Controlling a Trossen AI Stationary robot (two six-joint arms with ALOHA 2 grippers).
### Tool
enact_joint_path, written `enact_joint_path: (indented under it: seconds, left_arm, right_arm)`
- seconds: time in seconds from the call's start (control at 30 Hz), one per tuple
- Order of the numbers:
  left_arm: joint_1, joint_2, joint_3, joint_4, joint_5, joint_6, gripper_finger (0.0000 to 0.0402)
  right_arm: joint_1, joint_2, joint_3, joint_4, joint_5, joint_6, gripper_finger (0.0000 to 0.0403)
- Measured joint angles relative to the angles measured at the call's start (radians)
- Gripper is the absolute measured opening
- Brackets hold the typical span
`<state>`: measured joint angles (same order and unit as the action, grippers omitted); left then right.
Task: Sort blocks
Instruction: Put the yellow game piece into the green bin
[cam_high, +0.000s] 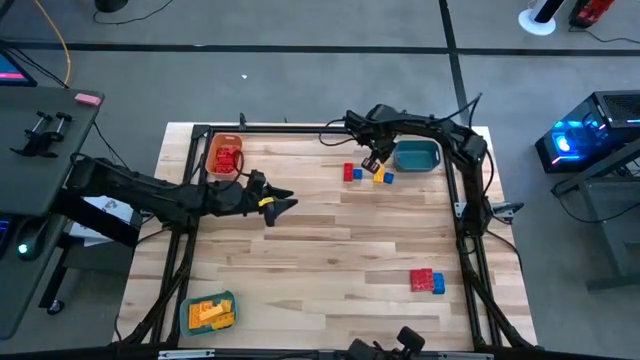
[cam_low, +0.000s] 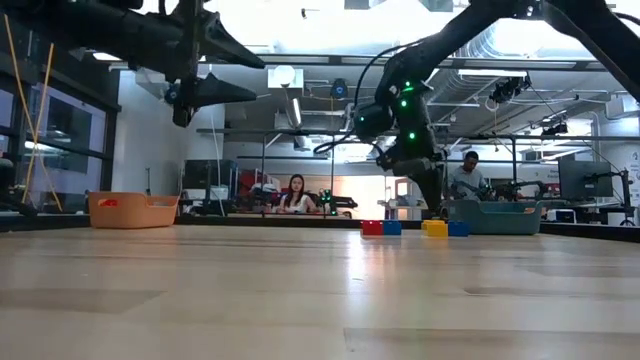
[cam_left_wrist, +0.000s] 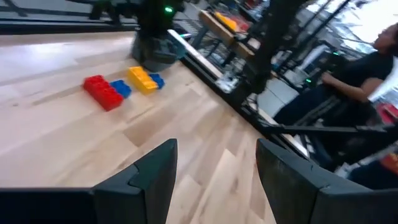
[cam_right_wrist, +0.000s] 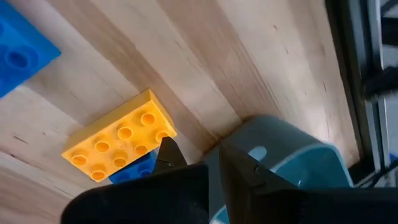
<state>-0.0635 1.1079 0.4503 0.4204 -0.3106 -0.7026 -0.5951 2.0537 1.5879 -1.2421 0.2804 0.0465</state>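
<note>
A red block (cam_high: 348, 172), a blue block (cam_high: 358, 173), and a yellow block (cam_high: 380, 175) lying beside another blue one (cam_high: 388, 179) are on the table by the teal tray (cam_high: 417, 156). My right gripper (cam_high: 372, 161) is shut and low over the yellow block (cam_right_wrist: 118, 142), at its end toward the tray (cam_right_wrist: 280, 163). My left gripper (cam_high: 283, 205) is open and empty above the table's middle; its wrist view (cam_left_wrist: 214, 168) shows bare wood between the fingers. A red and a blue block (cam_high: 426, 282) lie near the right front. My right gripper's shut fingers (cam_right_wrist: 166, 154) point down at the yellow block's corner (cam_right_wrist: 163, 134) nearest the teal tray. I cannot tell whether they touch it. The block lies flat, studs up, beside the blue block (cam_right_wrist: 134, 169).
An orange tray (cam_high: 224, 157) with red blocks stands at the far left. A teal tray (cam_high: 210, 312) with yellow blocks stands at the near left. A black frame (cam_high: 300, 129) runs round the table. People sit in the room beyond (cam_low: 296, 195).
</note>
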Motion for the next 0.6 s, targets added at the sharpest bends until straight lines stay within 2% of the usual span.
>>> enact_joint_path:
  seconds: [0.2,0.6]
  left_arm:
    - [0.000,0.008,0.000,-0.008,-0.078,0.001,0.0202]
    - [0.000,0.007,0.000,-0.007,-0.083,0.023,0.0202]
  right_arm:
    - [0.008,0.002,0.000,0.037,0.000,-0.027,0.0000]
    - [0.065,0.000,-0.105,0.045,0.009,0.025,0.0000]
